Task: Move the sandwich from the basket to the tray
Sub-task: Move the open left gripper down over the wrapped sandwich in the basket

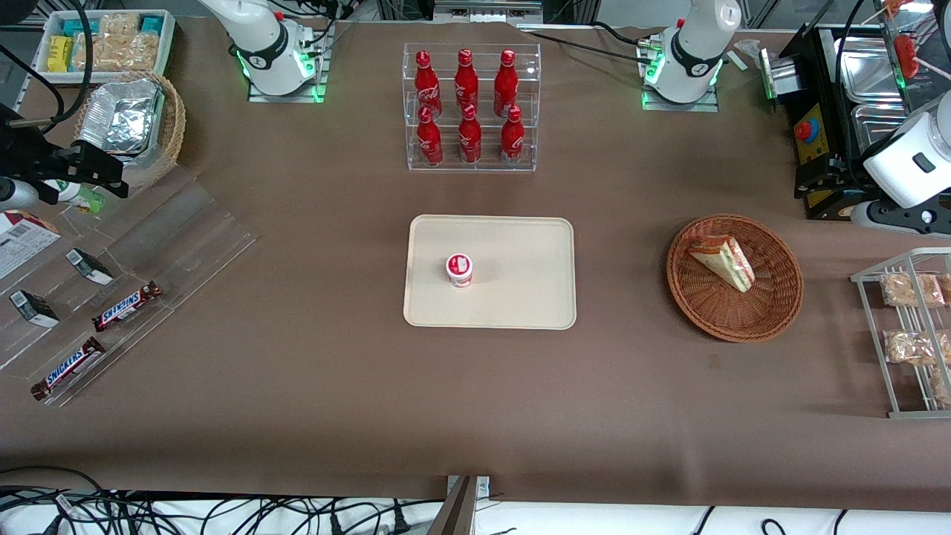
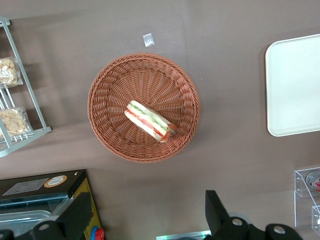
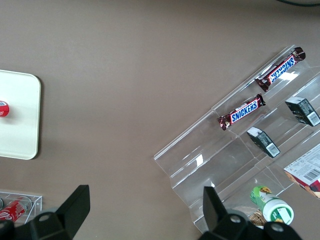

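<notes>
The sandwich (image 1: 724, 261), a wrapped wedge with red and green filling, lies in the round reddish-brown basket (image 1: 787, 297) toward the working arm's end of the table. In the left wrist view the sandwich (image 2: 150, 121) lies in the middle of the basket (image 2: 107, 100). The cream tray (image 1: 520, 297) lies flat at the table's middle, and two corners of the tray (image 2: 295, 85) show in the wrist view. My left gripper (image 1: 891, 215) hangs high above the table, farther from the front camera than the basket. The gripper (image 2: 147, 210) is open and empty, its fingers wide apart.
A small red-lidded cup (image 1: 459, 269) stands on the tray. A clear rack of red bottles (image 1: 470, 108) stands farther from the front camera than the tray. A black box with a red button (image 1: 813, 141) and a wire rack of bagged snacks (image 1: 910, 334) flank the basket.
</notes>
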Robot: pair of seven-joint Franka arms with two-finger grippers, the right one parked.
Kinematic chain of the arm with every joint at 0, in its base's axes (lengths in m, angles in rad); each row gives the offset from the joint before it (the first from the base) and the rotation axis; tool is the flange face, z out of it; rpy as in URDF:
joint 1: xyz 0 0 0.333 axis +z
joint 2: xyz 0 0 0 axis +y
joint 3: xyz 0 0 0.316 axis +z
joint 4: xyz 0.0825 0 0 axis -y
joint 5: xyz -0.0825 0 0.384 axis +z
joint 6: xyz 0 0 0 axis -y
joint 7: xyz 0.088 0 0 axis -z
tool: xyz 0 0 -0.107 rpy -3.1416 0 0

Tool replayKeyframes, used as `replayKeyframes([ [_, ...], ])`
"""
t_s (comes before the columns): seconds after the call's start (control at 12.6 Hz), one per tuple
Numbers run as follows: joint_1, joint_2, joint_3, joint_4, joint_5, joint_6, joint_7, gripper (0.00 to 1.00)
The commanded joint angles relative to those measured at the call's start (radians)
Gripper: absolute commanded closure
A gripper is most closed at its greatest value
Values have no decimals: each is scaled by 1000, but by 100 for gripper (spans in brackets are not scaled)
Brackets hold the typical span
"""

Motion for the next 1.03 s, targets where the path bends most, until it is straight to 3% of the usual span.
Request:
replayKeyframes([
  [0.0,5,4,0,22,-1,-23,23,0],
  [0.32,6,29,1,3,-1,17,-115,0],
  [0.55,27,27,1,-99,1,81,-181,0],
  [0.95,29,-35,-8,-368,14,330,-438,0],
])
